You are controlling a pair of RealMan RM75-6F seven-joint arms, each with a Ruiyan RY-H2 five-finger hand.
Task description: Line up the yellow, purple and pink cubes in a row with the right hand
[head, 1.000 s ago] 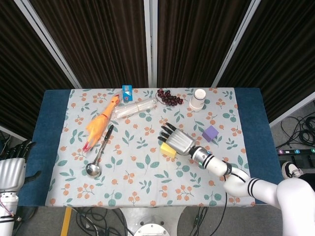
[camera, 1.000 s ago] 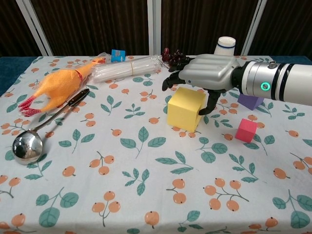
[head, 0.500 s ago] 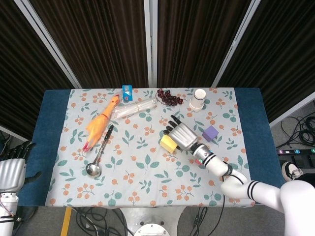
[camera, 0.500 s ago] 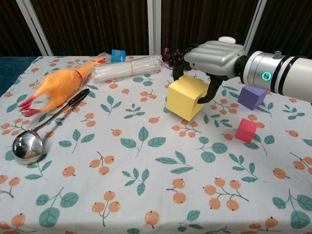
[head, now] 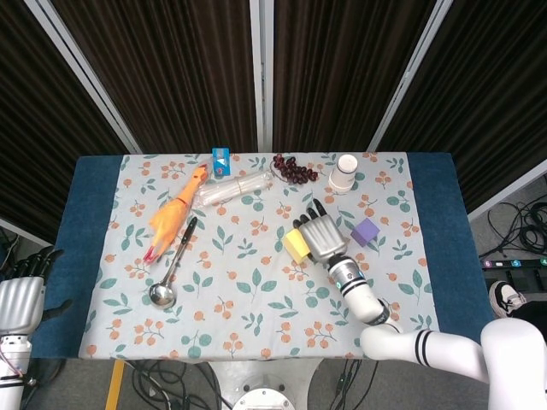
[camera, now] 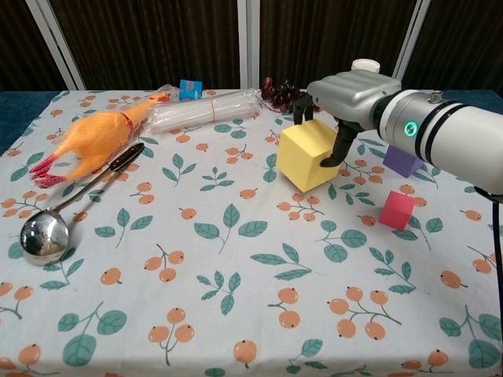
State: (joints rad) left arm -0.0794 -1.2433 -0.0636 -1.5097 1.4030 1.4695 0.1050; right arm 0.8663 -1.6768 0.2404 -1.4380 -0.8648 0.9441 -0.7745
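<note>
My right hand (head: 321,236) (camera: 350,93) grips the yellow cube (head: 296,245) (camera: 308,155) from above, thumb on its right face and fingers over its far side. The cube is tilted, one lower corner close to the cloth. The purple cube (head: 365,231) (camera: 402,162) lies just right of the hand, partly behind my forearm in the chest view. The small pink cube (camera: 397,210) sits on the cloth nearer the front, right of the yellow one; in the head view my arm hides it. My left hand (head: 22,295) hangs off the table's left edge, fingers apart, holding nothing.
An orange rubber chicken (head: 175,215) (camera: 90,141) and a metal spoon (head: 167,280) (camera: 45,234) lie at the left. A clear wrapped bundle (head: 235,188) (camera: 204,110), a blue box (head: 222,160), dark grapes (head: 293,169) and a paper cup (head: 344,173) stand along the back.
My right hand closed on the yellow cube, tipped it up off the cloth and carried it back and to the right, closer to the purple cube. The left hand stayed put.
</note>
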